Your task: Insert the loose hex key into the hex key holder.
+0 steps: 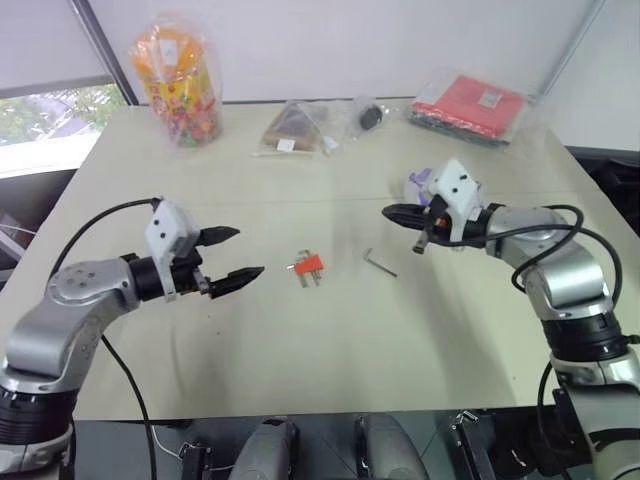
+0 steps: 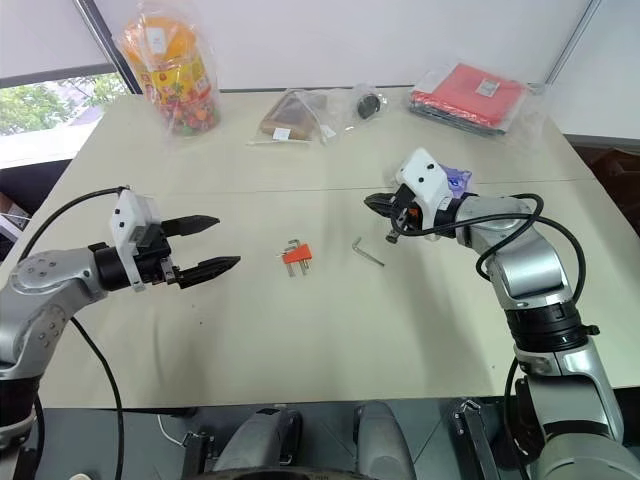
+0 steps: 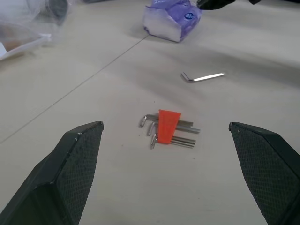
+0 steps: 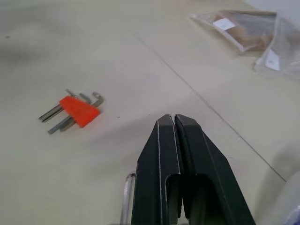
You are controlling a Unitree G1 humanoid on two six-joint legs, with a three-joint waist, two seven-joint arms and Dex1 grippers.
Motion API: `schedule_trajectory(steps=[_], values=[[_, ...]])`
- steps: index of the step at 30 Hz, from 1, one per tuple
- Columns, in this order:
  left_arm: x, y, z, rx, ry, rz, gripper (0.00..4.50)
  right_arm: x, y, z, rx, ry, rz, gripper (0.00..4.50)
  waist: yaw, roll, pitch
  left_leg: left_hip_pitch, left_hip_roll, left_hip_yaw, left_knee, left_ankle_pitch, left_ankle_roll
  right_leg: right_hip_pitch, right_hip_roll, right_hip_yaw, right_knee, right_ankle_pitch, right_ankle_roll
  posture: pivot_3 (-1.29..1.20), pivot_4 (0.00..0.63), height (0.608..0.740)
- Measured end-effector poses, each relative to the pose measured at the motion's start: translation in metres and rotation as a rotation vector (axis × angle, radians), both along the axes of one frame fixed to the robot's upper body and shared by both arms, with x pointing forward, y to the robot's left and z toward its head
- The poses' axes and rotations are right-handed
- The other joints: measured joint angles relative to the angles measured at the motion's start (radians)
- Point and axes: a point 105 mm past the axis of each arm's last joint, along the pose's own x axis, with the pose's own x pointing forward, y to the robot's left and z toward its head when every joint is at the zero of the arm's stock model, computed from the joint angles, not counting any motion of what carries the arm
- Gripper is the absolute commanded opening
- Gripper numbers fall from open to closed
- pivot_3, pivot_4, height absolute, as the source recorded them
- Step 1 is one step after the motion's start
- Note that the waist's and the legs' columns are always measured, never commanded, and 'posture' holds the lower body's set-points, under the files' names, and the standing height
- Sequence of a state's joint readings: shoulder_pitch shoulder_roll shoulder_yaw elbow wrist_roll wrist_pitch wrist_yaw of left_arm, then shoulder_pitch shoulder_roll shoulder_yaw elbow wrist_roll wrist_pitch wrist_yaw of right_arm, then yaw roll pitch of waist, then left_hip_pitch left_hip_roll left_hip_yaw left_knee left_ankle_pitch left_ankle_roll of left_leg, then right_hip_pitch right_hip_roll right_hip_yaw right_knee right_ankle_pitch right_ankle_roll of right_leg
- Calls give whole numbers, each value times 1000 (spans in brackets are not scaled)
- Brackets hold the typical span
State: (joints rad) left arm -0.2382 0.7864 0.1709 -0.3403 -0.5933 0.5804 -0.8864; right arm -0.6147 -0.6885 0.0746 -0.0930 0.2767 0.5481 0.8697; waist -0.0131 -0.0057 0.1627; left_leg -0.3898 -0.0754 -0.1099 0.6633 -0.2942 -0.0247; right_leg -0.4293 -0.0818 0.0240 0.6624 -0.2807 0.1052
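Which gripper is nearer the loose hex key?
The right gripper, shut, hangs just above and beside the loose hex key. The left gripper, open, is farther off, beyond the hex key holder.

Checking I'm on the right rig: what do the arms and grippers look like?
Silver-grey metallic arms with black joint rings and loose black cables. Each wrist carries a white camera block. The left gripper and the right gripper both have two black tapered fingers with cross-hatched inner pads.
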Motion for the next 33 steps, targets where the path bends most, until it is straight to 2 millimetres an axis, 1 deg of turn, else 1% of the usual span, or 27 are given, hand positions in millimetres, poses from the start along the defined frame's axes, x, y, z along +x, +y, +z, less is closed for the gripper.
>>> schedule_trajectory(steps=[7,8,9,10,15,16,19,26,33], values=[[1,3,-1,2,12,1,4500,-9,9,-4,-40,11,106,63,0,0,0,0,0,0,0,0,-1,0,0,0,0,0,0,0,150,740],[1,3,-1,1,13,-3,4500,-10,12,-4,-43,4,121,578,0,0,0,0,0,0,0,1,-1,0,0,0,0,0,0,0,150,740],[1,3,-1,0,14,-5,4500,-10,14,-4,-45,-9,129,964,0,0,0,0,0,0,0,1,-2,0,0,0,0,0,0,0,150,740],[1,3,0,0,14,-7,4500,-9,16,-6,-51,-19,130,1466,-1,0,0,0,0,0,0,1,-2,0,0,0,0,0,0,0,150,740],[1,3,0,-1,14,-9,4500,-5,30,-20,-61,-15,164,4101,-1,0,0,0,0,0,0,2,-4,0,0,0,0,0,0,0,150,740],[1,3,0,-1,14,-9,4500,-4,33,-22,-66,-16,168,4461,-1,0,0,0,0,0,0,2,-4,0,0,0,0,0,0,0,150,740],[1,4,0,3,19,-6,4500,1,40,-29,-85,-30,172,4461,-1,0,0,0,0,0,0,2,-4,0,0,0,0,0,0,0,150,740],[-2,6,-3,7,37,6,4500,15,52,-65,-200,-50,173,4461,-3,0,0,0,0,0,0,3,-5,0,0,0,0,0,0,0,150,740],[-6,7,0,4,31,15,4500,21,66,-91,-234,-47,183,4461,-5,0,0,0,0,0,0,3,-5,-1,0,0,1,0,0,0,150,740]])
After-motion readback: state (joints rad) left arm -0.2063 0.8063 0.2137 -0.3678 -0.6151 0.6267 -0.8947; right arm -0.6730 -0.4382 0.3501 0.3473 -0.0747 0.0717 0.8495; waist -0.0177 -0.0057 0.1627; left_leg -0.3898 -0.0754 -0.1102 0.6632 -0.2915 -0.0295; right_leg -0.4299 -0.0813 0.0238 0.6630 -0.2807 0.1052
